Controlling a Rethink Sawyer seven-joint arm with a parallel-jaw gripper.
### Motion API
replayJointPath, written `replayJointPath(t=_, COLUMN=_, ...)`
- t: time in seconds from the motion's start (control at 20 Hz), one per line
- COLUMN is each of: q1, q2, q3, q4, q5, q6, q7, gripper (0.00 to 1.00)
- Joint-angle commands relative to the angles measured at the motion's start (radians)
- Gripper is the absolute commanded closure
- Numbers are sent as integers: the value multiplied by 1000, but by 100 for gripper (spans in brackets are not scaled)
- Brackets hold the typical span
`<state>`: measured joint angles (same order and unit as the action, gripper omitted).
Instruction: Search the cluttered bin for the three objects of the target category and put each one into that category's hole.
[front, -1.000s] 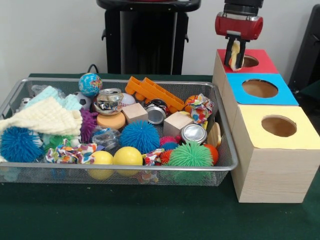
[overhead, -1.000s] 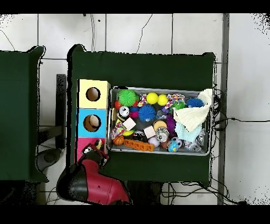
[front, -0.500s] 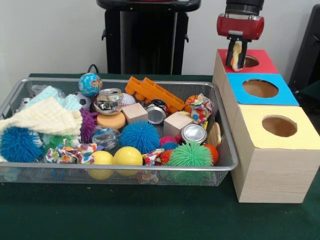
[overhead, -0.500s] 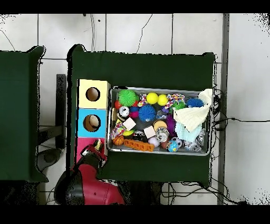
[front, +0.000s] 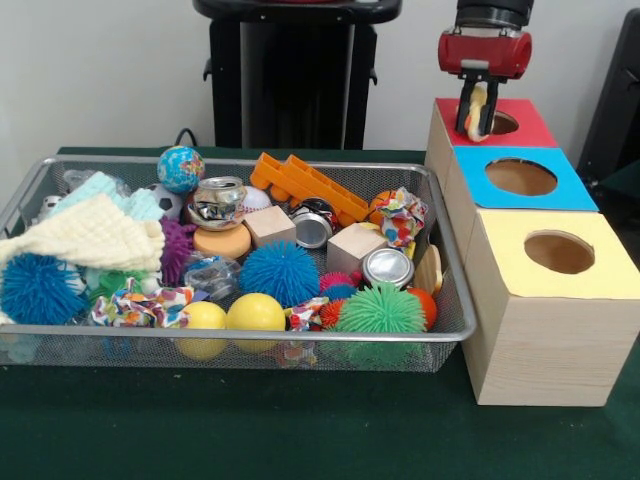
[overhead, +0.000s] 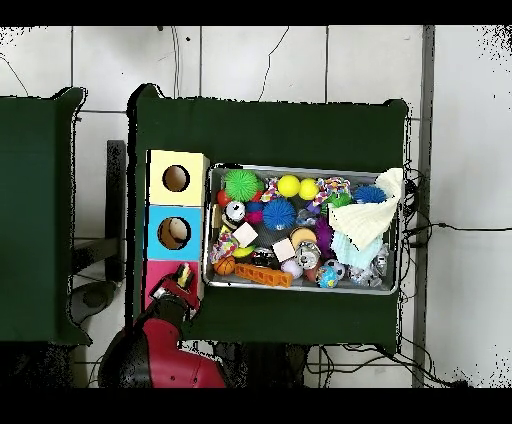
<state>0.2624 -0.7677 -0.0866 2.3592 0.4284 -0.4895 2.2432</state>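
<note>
A: Above the red-topped box, what was held in the claw?

B: A small pale yellow and cream piece was gripped between the black fingers, which were closed on it. Its material could not be judged. It was hung just over the round hole in the red top, near the hole's left rim in the front view.

A: Could any writing or labels be read?

B: None could be read. Printed marks were seen on the crushed can, but they were too small to make out.

A: How were the boxes made?

B: Three pale wooden boxes were set in a touching row on the green tabletop, each with a round hole in a coloured top: red, then a blue-topped box, then a yellow-topped box nearest the camera. In the overhead view the same row was seen just beside the bin.

A: And the bin?

B: A silver wire-mesh bin was filled with mixed things. Spiky rubber balls were noted, namely a blue spiky ball, a green spiky ball and a second blue spiky ball. Smooth yellow balls were lying against the front wall. Plain wooden cubes were seen near the middle, beside a shiny round tin. A waffle-textured cream cloth was draped at the left, an orange ridged plastic piece was lying at the back, and a small globe ball was resting at the rear rim.
</note>
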Motion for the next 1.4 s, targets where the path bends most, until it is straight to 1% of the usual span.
replayJointPath(t=0.05, q1=5, q2=106, q3=116, q4=42, q5=6, q6=51, q7=292, gripper=100)
replayJointPath(t=0.2, q1=-5, q2=107, q3=121, q4=46, q5=-15, q6=46, q7=303, gripper=100)
replayJointPath(t=0.35, q1=-8, q2=92, q3=117, q4=61, q5=-24, q6=60, q7=299, gripper=100)
replayJointPath(t=0.5, q1=-21, q2=97, q3=126, q4=73, q5=-49, q6=39, q7=313, gripper=100)
replayJointPath(t=0.6, q1=-30, q2=112, q3=136, q4=72, q5=-64, q6=19, q7=326, gripper=100)
replayJointPath(t=0.8, q1=-18, q2=127, q3=145, q4=62, q5=-51, q6=9, q7=339, gripper=100)
replayJointPath(t=1.05, q1=14, q2=130, q3=150, q4=55, q5=-11, q6=14, q7=343, gripper=100)
replayJointPath(t=1.4, q1=26, q2=160, q3=153, q4=49, q5=-15, q6=-20, q7=368, gripper=100)
